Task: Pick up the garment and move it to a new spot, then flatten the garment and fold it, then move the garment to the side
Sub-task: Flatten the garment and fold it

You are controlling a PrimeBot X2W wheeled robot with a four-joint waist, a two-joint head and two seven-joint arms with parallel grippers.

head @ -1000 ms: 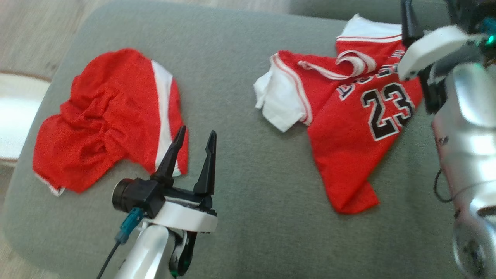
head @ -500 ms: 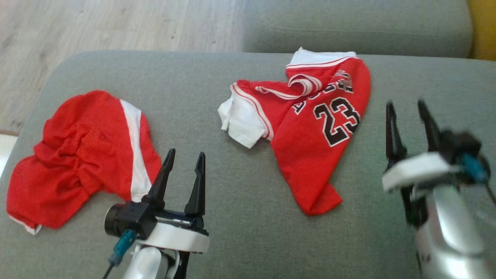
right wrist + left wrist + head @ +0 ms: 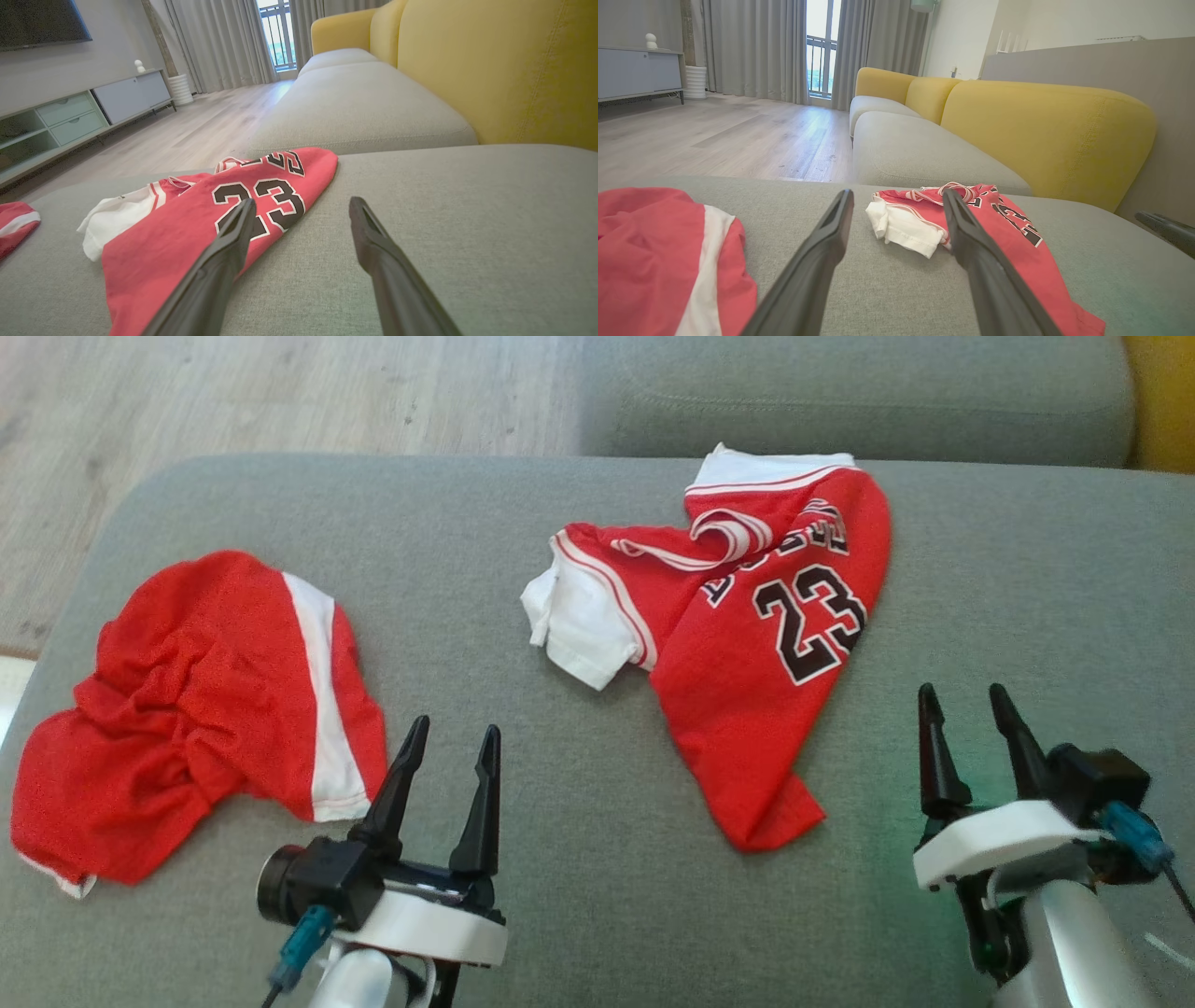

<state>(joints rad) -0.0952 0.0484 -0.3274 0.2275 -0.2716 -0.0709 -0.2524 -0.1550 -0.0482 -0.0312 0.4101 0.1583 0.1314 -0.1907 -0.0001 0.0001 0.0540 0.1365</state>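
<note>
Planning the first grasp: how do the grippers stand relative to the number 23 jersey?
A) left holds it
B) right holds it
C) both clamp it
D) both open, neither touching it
D: the left gripper and right gripper both show spread fingers, short of the jersey.

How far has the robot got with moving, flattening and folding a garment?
Done: nothing visible; the jersey and the shorts both lie crumpled on the grey cushion. In hand: nothing; left gripper and right gripper are open and empty. Left: picking up, flattening, folding, setting aside.

A home living room: yellow-backed sofa (image 3: pixel 1045 135), curtains (image 3: pixel 752 46), wooden floor (image 3: pixel 719 140), TV cabinet (image 3: pixel 79 116).
</note>
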